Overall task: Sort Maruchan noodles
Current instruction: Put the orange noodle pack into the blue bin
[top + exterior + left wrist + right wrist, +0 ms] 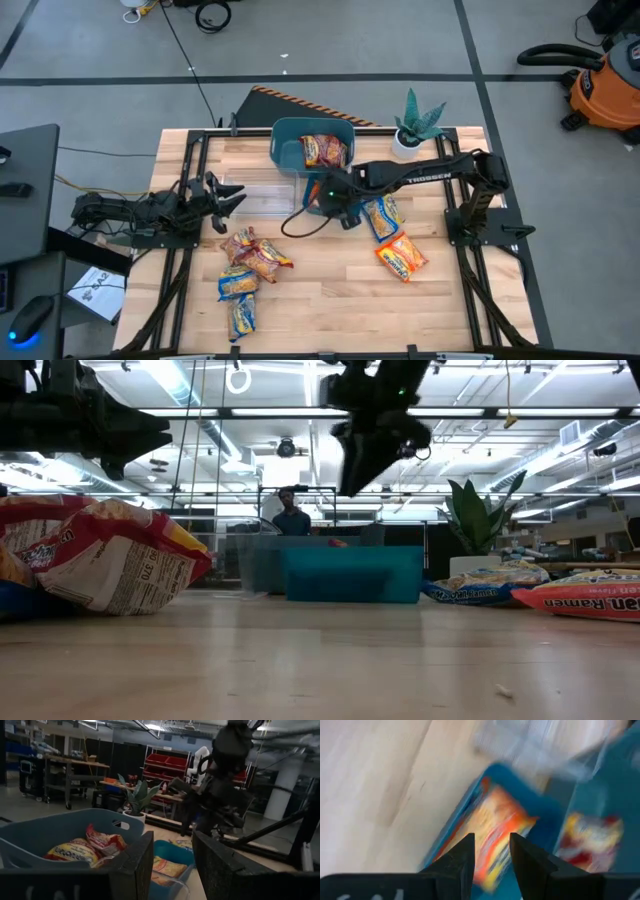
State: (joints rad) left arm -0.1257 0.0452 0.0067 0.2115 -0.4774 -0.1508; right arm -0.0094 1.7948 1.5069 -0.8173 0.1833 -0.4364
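Wooden table (330, 290) carries two teal bins (288, 140), a clear tray (255, 195), a potted plant (415, 125), four packets (248, 265) heaped left, two packets (400, 256) lying right.

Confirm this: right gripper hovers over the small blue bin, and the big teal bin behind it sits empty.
Not empty. The high view shows the big teal bin holding noodle packets. The rest stands: the right gripper hovers over the small blue bin, fingers empty.
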